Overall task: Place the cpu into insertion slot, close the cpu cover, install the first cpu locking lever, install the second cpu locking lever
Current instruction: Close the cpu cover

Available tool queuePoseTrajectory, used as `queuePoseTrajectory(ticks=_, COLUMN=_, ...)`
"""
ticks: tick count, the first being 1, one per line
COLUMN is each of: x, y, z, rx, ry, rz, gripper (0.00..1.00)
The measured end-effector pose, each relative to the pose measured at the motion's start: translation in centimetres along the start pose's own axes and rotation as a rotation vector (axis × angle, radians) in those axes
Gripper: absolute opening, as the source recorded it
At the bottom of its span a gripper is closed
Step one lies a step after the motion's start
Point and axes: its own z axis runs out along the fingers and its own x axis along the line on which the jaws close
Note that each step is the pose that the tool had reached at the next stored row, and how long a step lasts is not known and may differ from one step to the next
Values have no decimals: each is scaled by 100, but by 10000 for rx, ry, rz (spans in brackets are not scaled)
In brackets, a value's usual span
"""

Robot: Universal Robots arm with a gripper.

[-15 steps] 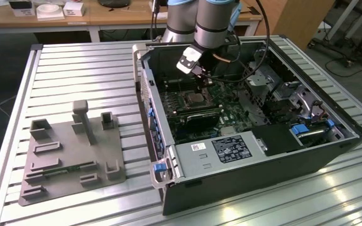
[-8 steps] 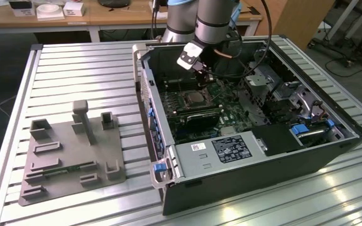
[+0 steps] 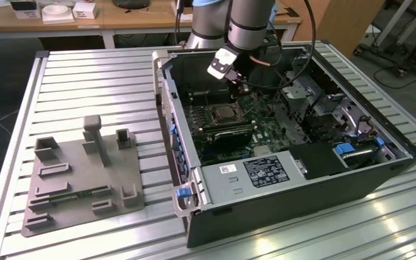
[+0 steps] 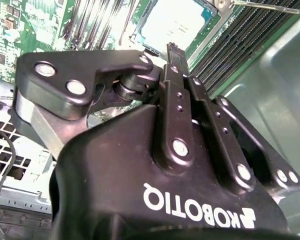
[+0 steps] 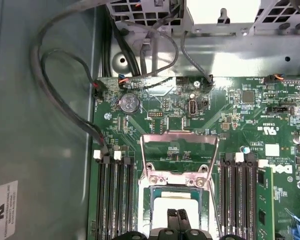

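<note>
Two black fingertips of the gripper closed together with nothing between them, poised directly over the cpu; whether touching it, impossible to tell. Chip lying flat in the insertion slot, pale metal top facing up, thin green rim showing around it in the second wrist view. Cpu cover tilted up on its hinge and open, green board visible through its square cut-out. Long black memory slots running along both sides of the socket, with a round coin battery past the raised cover, toward the board's edge. Grey cables looping along the case wall to the board's corner. In the exterior view, arm reaching down into an open computer case lying on its side, gripper low over the middle of the board. Grey box with a white label at the near end of the case. Case taking up the exterior view's right half of the slatted metal tabletop; grey holder plate with upright pegs near the tabletop's near corner on the exterior view's left, well apart from the case.
</note>
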Motion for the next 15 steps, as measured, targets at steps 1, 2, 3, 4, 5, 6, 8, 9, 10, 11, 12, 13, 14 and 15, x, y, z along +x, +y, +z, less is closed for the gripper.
queuePoseTrajectory(ticks=1, x=1, y=2, z=-21, rx=-1, ry=1, rz=0, gripper=10)
queuePoseTrajectory(ticks=2, x=2, y=3, z=-48, rx=-2, ry=3, rz=0, gripper=10)
queuePoseTrajectory(ticks=3, x=3, y=5, z=-79, rx=-2, ry=2, rz=-1, gripper=10)
queuePoseTrajectory(ticks=4, x=3, y=6, z=-107, rx=-1, ry=1, rz=-1, gripper=10)
queuePoseTrajectory(ticks=5, x=4, y=8, z=-135, rx=-2, ry=2, rz=-1, gripper=10)
queuePoseTrajectory(ticks=6, x=5, y=9, z=-164, rx=-1, ry=1, rz=-1, gripper=10)
queuePoseTrajectory(ticks=8, x=7, y=12, z=-224, rx=-2, ry=3, rz=-1, gripper=10)
queuePoseTrajectory(ticks=9, x=7, y=14, z=-256, rx=-1, ry=1, rz=-1, gripper=10)
queuePoseTrajectory(ticks=10, x=8, y=15, z=-284, rx=-1, ry=2, rz=-1, gripper=10)
queuePoseTrajectory(ticks=11, x=9, y=17, z=-310, rx=-1, ry=1, rz=-1, gripper=10)
queuePoseTrajectory(ticks=12, x=10, y=18, z=-334, rx=0, ry=0, rz=-1, gripper=10)
queuePoseTrajectory(ticks=13, x=10, y=19, z=-353, rx=0, ry=1, rz=-1, gripper=10)
queuePoseTrajectory(ticks=14, x=11, y=20, z=-362, rx=-1, ry=1, rz=-2, gripper=10)
queuePoseTrajectory(ticks=15, x=11, y=25, z=-361, rx=-1, ry=3, rz=-3, gripper=10)
